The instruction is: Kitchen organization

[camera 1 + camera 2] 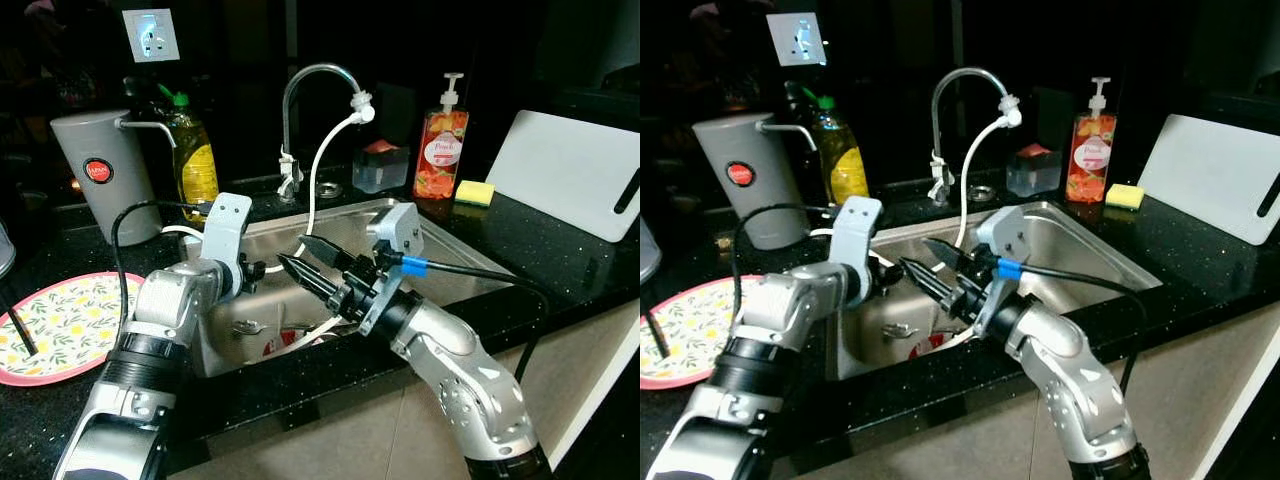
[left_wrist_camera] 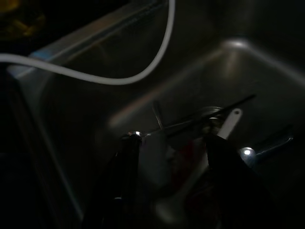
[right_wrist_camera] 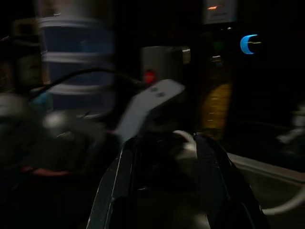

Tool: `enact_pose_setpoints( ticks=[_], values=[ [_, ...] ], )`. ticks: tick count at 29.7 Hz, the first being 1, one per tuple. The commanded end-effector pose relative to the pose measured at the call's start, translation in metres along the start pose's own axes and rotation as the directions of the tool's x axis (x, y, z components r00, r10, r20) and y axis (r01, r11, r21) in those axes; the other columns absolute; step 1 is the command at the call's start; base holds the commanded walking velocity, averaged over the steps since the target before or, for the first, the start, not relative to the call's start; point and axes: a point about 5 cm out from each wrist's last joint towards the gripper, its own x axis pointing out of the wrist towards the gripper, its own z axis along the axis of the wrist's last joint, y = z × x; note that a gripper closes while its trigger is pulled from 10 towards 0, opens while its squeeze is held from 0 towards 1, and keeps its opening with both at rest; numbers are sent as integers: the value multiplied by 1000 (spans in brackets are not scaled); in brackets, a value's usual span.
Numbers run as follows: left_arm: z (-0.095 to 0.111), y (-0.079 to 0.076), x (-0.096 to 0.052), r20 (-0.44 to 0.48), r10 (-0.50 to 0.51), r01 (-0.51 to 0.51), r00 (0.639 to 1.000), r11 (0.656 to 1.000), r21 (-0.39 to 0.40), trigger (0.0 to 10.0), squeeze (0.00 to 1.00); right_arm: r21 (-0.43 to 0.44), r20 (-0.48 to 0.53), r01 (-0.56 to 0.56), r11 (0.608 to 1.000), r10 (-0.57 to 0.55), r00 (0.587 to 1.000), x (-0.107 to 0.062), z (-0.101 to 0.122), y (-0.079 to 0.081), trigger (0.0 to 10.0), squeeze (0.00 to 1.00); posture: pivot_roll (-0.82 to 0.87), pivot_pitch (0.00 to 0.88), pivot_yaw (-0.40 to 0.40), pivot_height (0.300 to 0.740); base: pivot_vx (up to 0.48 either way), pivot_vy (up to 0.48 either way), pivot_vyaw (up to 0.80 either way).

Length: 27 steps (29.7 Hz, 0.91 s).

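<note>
Black counter (image 1: 560, 260), steel sink (image 1: 455, 255) cut into the middle. Far left: flowered plate (image 1: 60, 325) near the counter's front edge, grey canister (image 1: 105, 175) and yellow bottle (image 1: 195, 160) behind it by the back wall. Faucet (image 1: 315, 85) at the sink's back rim w/ white hose (image 1: 325, 150) hanging down into the basin. Right of it a clear tub (image 1: 380, 165), pump soap bottle (image 1: 441, 145), yellow sponge (image 1: 474, 192), then white cutting board (image 1: 575, 170) leaning at far right. Bare counter between sink's right rim and board.

Left gripper (image 2: 174, 148) over the sink's left part, fingers (image 2: 126, 157) apart, nothing held; below it in the dark basin a few utensils (image 2: 224, 126) and something red, too dim to tell more. Right gripper (image 1: 305, 258) above mid-sink, pointing left toward left arm, fingers (image 1: 325, 248) spread, empty, touching nothing. Right arm crosses the front rim of the sink, left arm the left rim.
</note>
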Motion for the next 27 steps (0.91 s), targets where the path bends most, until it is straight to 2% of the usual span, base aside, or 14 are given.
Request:
enact_pose_setpoints(
  ticks=[1,6,10,11,12,14,15,18,19,20,23,24,26,27],
  values=[
    [3,5,-3,19,40,-41,999,998,43,10000,0,-12,24,45,999,-45,999,2,4,-6,10000,0,-67,23,53,740,0,0,0],
    [11,10,-8,66,104,-109,992,991,74,10000,0,5,51,58,998,-58,997,3,8,-9,10000,0,-67,22,52,740,0,0,0],
    [17,26,-12,89,221,-225,971,974,37,10000,0,21,73,-15,1000,14,997,2,11,2,10000,0,-63,15,50,740,0,0,0],
    [18,38,-15,90,300,-301,950,954,-2,10000,0,28,83,-42,999,40,996,2,12,5,10000,0,-61,15,49,740,0,0,0],
    [18,38,-15,90,300,-301,950,954,-2,10000,0,28,83,-42,999,40,996,2,12,5,10000,0,-61,15,49,740,0,0,0],
    [18,65,-24,80,463,-458,883,886,-78,10000,0,37,100,-73,997,69,993,3,14,9,10000,0,-60,11,48,740,0,0,0],
    [18,65,-24,80,463,-458,883,886,-78,10000,0,37,100,-73,997,69,993,3,14,9,10000,0,-60,11,48,740,0,0,0],
    [10,103,-42,44,701,-693,711,710,-123,10000,0,42,108,-88,995,83,991,3,15,10,10000,0,-60,11,48,740,0,0,0],
    [6,112,-48,23,748,-738,663,659,-142,10000,0,43,108,-89,995,84,991,3,15,10,10000,0,-55,13,47,740,0,0,0],
    [4,116,-51,10,770,-760,638,631,-155,10000,0,43,108,-89,995,84,991,3,14,10,10000,0,-55,13,47,740,0,0,0],
    [-9,136,-68,-67,861,-850,504,481,-215,10000,0,45,107,-89,995,84,991,3,14,10,10000,0,-53,16,48,740,0,0,0],
    [-9,136,-68,-67,861,-850,504,481,-215,10000,0,45,107,-89,995,84,991,3,14,10,10000,0,-53,16,48,740,0,0,0],
    [-16,145,-77,-109,888,-881,446,415,-227,10000,0,46,105,-89,995,83,991,2,14,10,10000,0,-50,17,46,740,0,0,0],
    [-16,145,-77,-109,888,-881,446,415,-227,10000,0,46,105,-89,995,83,991,2,14,10,10000,0,-50,17,46,740,0,0,0]
  ],
)
